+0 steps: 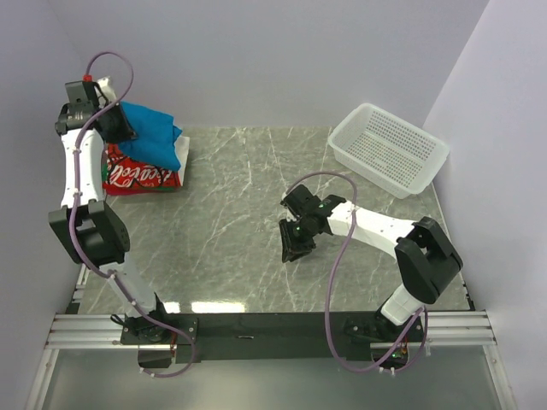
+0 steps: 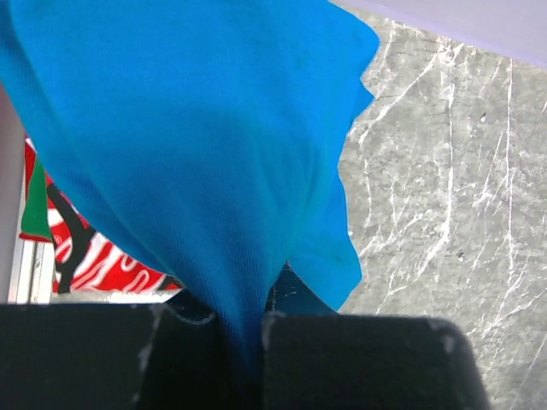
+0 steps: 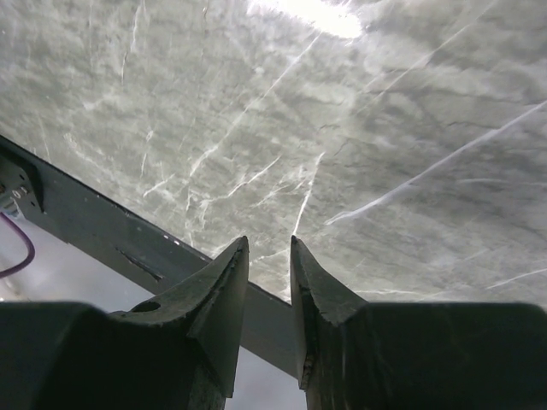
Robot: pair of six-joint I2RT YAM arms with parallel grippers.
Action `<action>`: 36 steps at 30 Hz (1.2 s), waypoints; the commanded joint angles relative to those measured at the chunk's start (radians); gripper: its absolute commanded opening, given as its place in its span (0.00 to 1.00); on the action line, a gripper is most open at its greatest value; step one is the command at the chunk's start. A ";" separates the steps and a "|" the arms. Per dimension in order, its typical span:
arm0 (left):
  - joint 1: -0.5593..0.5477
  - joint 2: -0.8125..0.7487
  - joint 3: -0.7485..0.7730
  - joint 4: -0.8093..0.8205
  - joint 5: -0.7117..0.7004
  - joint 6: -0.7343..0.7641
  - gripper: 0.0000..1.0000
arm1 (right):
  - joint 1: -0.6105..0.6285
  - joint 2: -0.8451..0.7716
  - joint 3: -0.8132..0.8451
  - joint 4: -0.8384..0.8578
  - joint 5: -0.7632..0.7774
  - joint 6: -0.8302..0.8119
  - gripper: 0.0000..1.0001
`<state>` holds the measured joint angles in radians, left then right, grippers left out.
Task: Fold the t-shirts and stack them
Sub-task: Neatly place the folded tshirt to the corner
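Note:
The bright-blue t-shirt hangs bunched from my left gripper at the table's far left corner. Its lower part rests on the folded red-and-white t-shirt with white script. In the left wrist view the blue t-shirt fills most of the frame. A pinch of it runs down between the jaws of the left gripper, which is shut on it. The red-and-white t-shirt shows underneath at the left. My right gripper hovers low over mid-table. The right gripper stands open a narrow gap, with nothing between its fingers.
A white perforated basket stands at the back right corner. The grey marble tabletop lies bare between the arms. A dark rail marks the table's near edge just below the right gripper. Walls close in at the left, the back and the right.

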<state>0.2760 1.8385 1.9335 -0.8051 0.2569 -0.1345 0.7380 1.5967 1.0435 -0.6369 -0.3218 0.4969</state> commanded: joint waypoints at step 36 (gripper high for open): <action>0.121 -0.379 -0.508 0.151 -0.535 -0.224 0.99 | 0.072 -0.115 0.156 -0.136 0.128 0.069 0.39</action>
<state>0.3988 1.5711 1.5505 -0.6735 -0.2356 -0.3309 0.8246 1.5265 1.1538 -0.7536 -0.2268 0.5823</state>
